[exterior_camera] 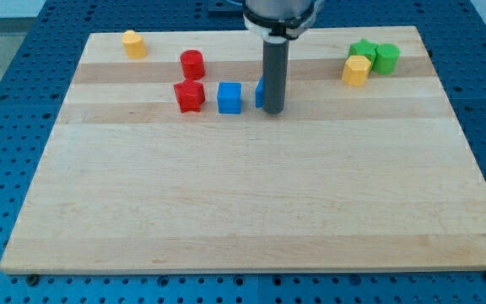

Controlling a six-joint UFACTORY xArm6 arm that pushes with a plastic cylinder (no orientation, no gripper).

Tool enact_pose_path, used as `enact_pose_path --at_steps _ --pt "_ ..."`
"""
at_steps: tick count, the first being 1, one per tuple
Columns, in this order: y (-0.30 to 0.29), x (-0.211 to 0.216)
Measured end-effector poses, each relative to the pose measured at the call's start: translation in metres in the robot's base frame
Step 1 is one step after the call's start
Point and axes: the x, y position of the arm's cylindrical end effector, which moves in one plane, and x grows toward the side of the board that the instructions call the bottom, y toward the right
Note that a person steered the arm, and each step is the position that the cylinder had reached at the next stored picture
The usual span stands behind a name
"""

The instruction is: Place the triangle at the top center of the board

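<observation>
My tip (pixel 274 111) is bare rod, no jaws to report. Blue block (pixel 261 93), shape mostly hidden, touches its left side, near the board's (pixel 243 211) top centre. Blue cube (pixel 229 97) lies further left.

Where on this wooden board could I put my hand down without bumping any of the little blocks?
The whole lower half of the board is bare. Crowding sits along the top: red cylinder, red block, blue cube, my tip against a hidden blue block, and green blocks with a yellow block.
</observation>
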Motion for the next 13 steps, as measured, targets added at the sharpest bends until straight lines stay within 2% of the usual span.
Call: enact_pose_path --at_steps 2,5,6,11,13 --pt "0.0 -0.035" --pt "-0.038 -0.033" --pt "-0.038 -0.037" --pt "-0.031 -0.113" --pt "-0.031 -0.116"
